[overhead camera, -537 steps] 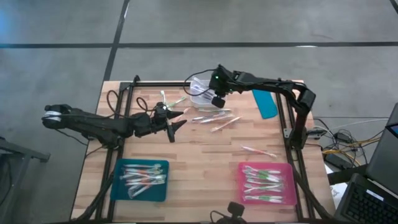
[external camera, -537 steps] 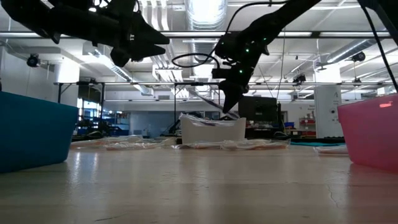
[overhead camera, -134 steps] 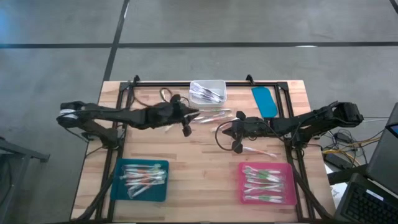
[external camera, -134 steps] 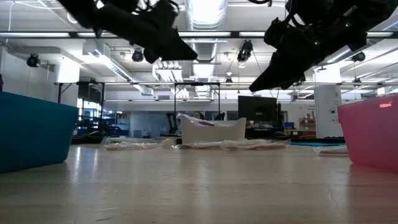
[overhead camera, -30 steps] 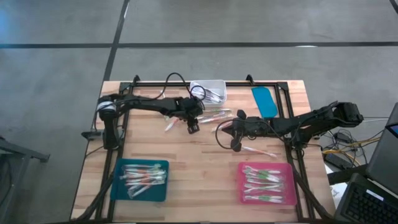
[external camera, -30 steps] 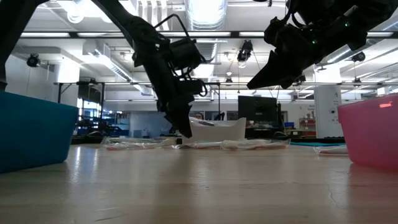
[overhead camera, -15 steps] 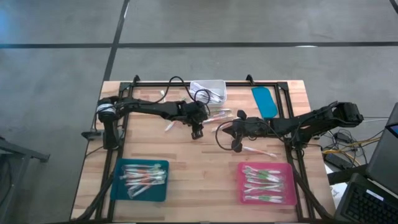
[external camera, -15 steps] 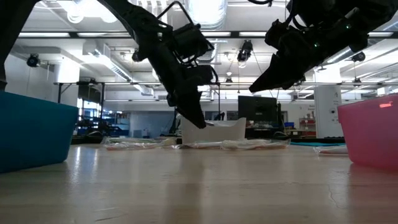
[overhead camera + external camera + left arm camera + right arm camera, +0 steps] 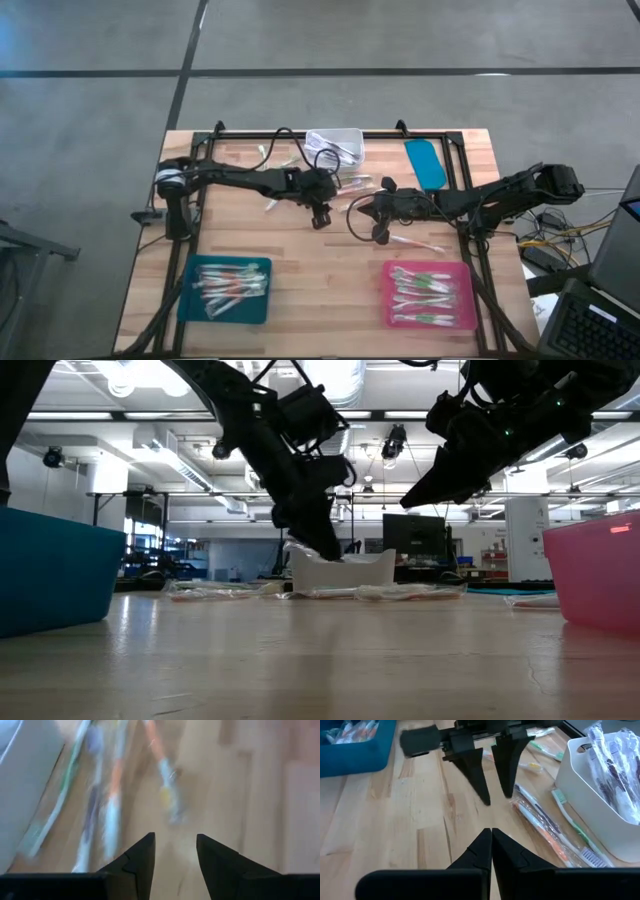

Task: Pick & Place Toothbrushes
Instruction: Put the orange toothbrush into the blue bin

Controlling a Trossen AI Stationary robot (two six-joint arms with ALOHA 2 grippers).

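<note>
The left gripper (image 9: 493, 797), fingers parted and empty, hangs just above the loose toothbrushes (image 9: 540, 827) beside the white bin (image 9: 334, 147) near the table's (image 9: 330, 260) far edge, and should straddle one brush squarely; the right gripper (image 9: 376, 236) waits closed mid-table.

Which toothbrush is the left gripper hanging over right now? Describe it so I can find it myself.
Start at the white bin at the table's far edge; loose toothbrushes lie just in front of it. The left gripper, open, points down at the orange-handled toothbrush on the side of the group away from the bin. Its neighbours nearer the bin are orange, then purple, then green.
</note>
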